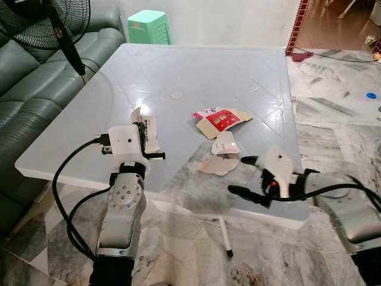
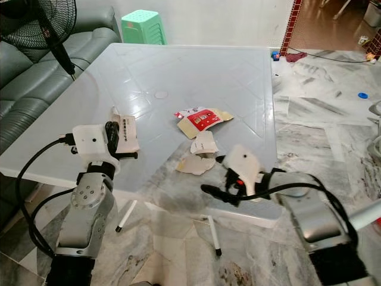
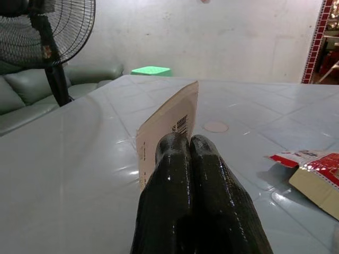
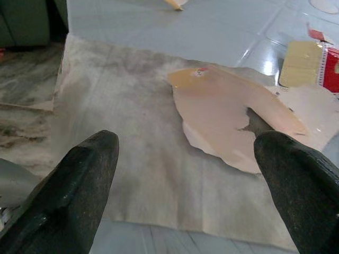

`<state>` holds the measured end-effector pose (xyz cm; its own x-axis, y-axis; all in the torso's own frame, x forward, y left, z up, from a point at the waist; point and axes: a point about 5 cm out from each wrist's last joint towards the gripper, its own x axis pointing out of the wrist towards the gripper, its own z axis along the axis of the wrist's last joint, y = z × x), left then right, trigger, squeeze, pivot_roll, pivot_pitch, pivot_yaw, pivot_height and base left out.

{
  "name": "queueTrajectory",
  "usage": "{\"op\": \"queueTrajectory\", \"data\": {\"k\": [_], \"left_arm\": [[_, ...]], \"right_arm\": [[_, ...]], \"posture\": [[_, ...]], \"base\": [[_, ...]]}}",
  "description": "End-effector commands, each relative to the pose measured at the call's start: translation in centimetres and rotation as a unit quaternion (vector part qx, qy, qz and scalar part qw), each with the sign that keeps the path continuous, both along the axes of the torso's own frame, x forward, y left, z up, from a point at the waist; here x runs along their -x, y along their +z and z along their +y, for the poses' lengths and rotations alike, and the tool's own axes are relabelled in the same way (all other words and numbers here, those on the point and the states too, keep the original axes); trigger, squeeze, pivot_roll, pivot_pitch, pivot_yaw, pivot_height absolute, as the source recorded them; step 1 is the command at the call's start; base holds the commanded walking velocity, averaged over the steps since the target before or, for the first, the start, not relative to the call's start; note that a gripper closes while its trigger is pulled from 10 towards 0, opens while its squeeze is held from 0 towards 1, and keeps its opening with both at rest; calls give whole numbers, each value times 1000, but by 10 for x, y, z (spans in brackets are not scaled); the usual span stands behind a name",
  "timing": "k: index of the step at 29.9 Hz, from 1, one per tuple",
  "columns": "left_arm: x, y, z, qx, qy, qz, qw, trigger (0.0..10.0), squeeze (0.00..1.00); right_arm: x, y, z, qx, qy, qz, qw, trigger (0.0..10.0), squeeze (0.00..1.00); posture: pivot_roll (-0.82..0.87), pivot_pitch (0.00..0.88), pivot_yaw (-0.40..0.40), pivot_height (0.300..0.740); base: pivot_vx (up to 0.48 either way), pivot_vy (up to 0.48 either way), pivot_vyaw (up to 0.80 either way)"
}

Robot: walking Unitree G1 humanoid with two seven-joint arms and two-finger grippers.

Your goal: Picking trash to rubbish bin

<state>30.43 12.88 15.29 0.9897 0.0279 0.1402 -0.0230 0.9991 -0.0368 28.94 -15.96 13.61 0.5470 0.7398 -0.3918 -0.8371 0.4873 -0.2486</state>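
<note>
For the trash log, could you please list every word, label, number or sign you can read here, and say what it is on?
None can be read.
Card piece held in the shut left pincer: a barcode and small print, too small to read.
Red and white torn box on the table: printed patches, blurred.
Pale torn card before the open right pincer: a tiny red mark, unreadable.

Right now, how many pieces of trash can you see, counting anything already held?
4. A barcoded card scrap pinched in the left gripper; the red-and-white torn packet mid-table; a white scrap just nearer; a tan piece before the open right gripper.
</note>
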Motion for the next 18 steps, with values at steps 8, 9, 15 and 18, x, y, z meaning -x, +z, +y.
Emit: {"op": "queueTrajectory", "data": {"k": [8,9,15,18], "left_arm": [[4,-6,0,4,5,11,1000,10000,0],[4,-6,0,4,6,11,1000,10000,0],[3,-7,1,4,9,11,1000,10000,0],[3,-7,1,6,10,11,1000,10000,0]], "right_arm": [[0,-18,10,18,-2,3,1000,4902,0],[0,-20,9,19,-4,6,1000,2549,0],[1,-28,5,38,-7,17,999,1412,0],[5,-32,4,51,8,29,998,5176,0]], "posture": [[-59,79,12,740],[-61,79,11,740],[-66,82,5,740],[-68,83,3,740]], "base": [[0,0,0],[0,0,0],[0,0,0],[0,0,0]]}}
